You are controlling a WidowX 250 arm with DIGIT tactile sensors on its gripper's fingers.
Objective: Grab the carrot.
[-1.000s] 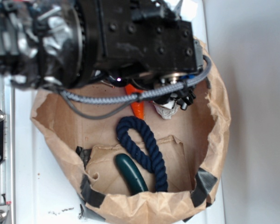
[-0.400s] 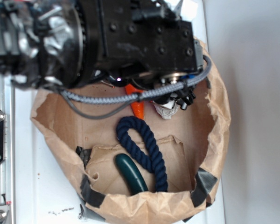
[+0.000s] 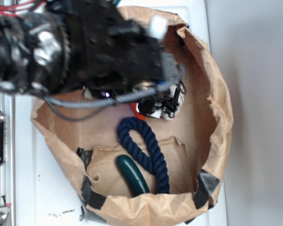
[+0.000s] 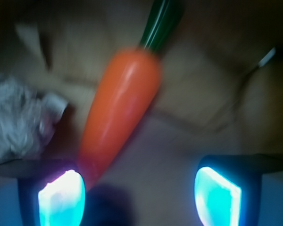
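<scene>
The glossy orange carrot (image 4: 122, 110) with its dark-green stem lies on the paper floor in the wrist view, slanting from upper right to lower left. Its thin tip ends right beside the left fingertip (image 4: 61, 197). My gripper (image 4: 139, 197) is open, with a wide gap and nothing between the glowing pads. In the exterior view the arm hides most of the carrot; only a small orange bit (image 3: 137, 113) shows under the gripper (image 3: 158, 107).
A brown paper bag (image 3: 217, 108) with rolled walls holds everything. Inside lie a navy rope loop (image 3: 144, 146), a dark green cucumber-shaped toy (image 3: 132, 176) and a crumpled whitish wad (image 4: 16, 117) beside the carrot.
The arm has swung down and to the left, uncovering the bag's far rim. The gripper now sits lower over the carrot, hiding more of it.
</scene>
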